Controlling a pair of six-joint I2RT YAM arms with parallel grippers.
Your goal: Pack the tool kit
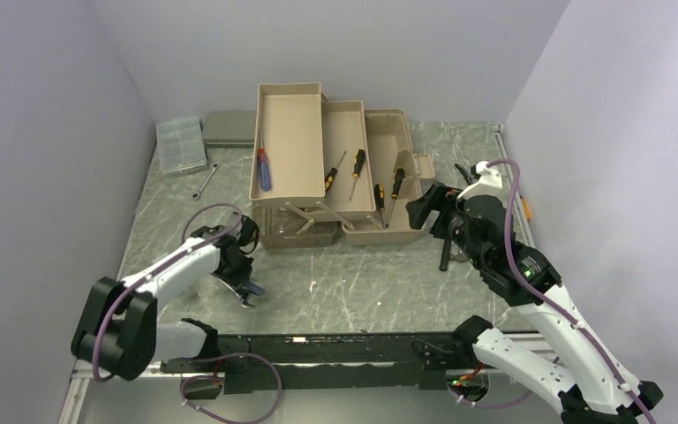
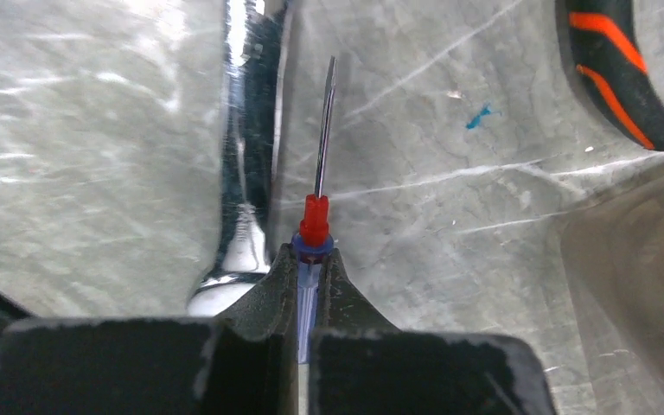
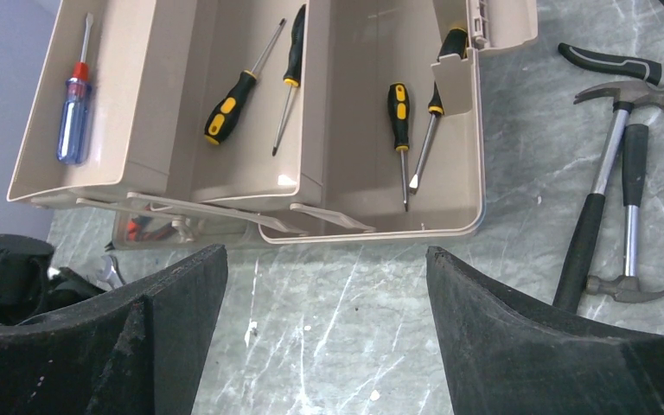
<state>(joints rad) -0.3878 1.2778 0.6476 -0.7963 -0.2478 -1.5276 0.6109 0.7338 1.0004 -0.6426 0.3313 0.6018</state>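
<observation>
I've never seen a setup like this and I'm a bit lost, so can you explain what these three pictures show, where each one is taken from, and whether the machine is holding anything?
These are two robot arms bolted to the near edge of a table. The wide picture looks down from above and behind them. The other two come from cameras on the wrists, so each shows its own gripper's black fingers at the bottom. The left gripper is shut on a small screwdriver with a red and blue handle. The right gripper is open and empty, facing the open toolbox, whose trays hold more screwdrivers. Beside it lie two hammers and pliers.
</observation>
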